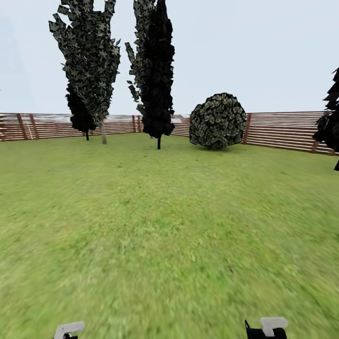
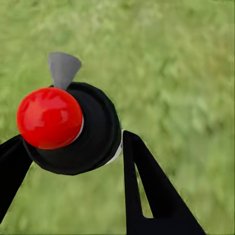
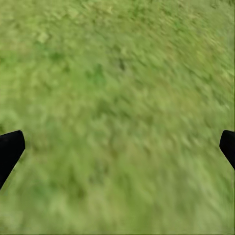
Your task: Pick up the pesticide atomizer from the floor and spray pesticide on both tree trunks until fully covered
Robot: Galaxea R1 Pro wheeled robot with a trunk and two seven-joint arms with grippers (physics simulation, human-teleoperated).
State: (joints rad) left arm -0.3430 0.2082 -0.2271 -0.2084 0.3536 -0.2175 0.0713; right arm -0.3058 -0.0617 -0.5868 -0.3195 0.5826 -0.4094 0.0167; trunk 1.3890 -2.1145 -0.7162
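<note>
The pesticide atomizer [image 2: 68, 127] sits between my left gripper's [image 2: 73, 142] black fingers [image 2: 147, 186]; it has a round red top, a black body and a grey nozzle. That gripper is shut on it above blurred grass. My right gripper [image 3: 117, 147] is open and holds nothing, its fingertips [image 3: 11, 149] at the edges of the view over bare lawn. In the head view a tall leafy tree [image 1: 89, 61] with a thin pale trunk [image 1: 102, 134] stands far off at the left by the fence. I cannot tell whether it is one of the task's trees.
A green lawn [image 1: 169, 226] stretches ahead to a brown slat fence [image 1: 282, 129]. A narrow blackish cypress [image 1: 157, 70] and a round bush [image 1: 217, 121] stand at the far side, and another dark tree [image 1: 332, 122] at the right edge. Both arm ends [image 1: 268, 327] show low down.
</note>
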